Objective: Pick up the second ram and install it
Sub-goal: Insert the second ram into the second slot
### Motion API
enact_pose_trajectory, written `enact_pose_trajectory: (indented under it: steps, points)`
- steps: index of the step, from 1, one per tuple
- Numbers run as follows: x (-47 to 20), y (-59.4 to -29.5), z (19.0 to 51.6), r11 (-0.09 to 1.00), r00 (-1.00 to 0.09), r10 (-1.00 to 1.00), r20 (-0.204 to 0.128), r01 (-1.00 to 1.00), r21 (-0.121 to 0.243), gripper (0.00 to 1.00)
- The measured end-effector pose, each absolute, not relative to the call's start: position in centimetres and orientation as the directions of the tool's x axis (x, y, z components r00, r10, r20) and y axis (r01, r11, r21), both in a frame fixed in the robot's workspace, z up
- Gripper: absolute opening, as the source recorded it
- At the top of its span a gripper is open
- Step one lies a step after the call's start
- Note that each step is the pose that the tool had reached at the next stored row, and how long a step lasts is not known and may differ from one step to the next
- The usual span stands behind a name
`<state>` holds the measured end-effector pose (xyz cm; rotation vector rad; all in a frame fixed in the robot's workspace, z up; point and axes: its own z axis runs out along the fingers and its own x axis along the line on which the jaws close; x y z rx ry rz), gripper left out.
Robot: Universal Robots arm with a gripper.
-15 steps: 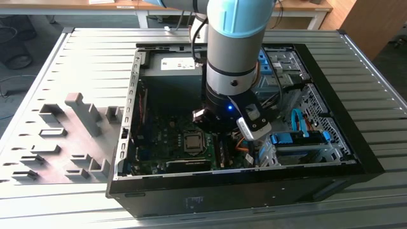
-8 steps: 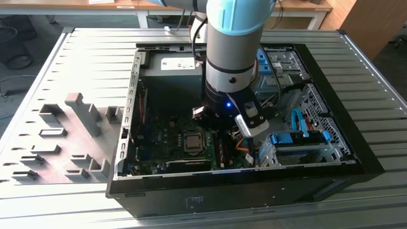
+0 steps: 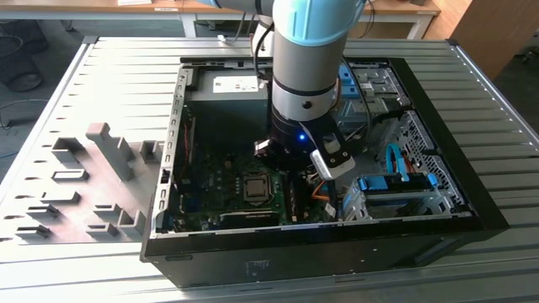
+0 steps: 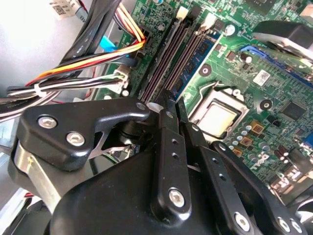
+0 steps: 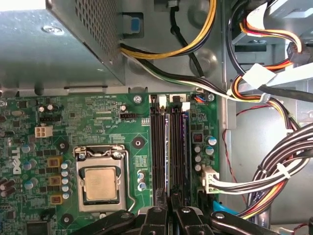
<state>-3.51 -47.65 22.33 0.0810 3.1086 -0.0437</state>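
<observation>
Gripper (image 4: 172, 108) is low over the motherboard (image 5: 98, 122), at the near end of the memory slots (image 5: 159, 147), which run just beside the CPU socket (image 5: 100, 183). It is nearly closed and most likely has hold of the ram; the tip is crowded by its own links.

The second ram (image 5: 177, 152) looks to be standing on edge in the slot bank, on the side of the bank toward the CPU socket. Contact edge is down and one flat face shows in both wrist views (image 4: 194, 53). Long axis is parallel to the slots and to the socket's near side, running from the gripper end to the white latches (image 5: 185, 105) beyond the socket.

Risks, my read:
- Load applied at one end only: stick rocks, far end rides high, latch there doesn't close.
- Stick slightly skewed to the slot: contacts bind and the board flexes under push.
- Can't confirm full seating from here.
- Cable bundle (image 5: 244, 181), on the far side of the slots from the socket, could snag the gripper.
</observation>
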Motion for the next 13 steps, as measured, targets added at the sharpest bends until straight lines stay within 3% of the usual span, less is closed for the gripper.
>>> enact_pose_trajectory:
  steps: [13]
  points:
    - [-3.69, -47.61, 21.91, 0.999, -0.999, 0.043, -0.032, 0.044, -0.029, 0.14]
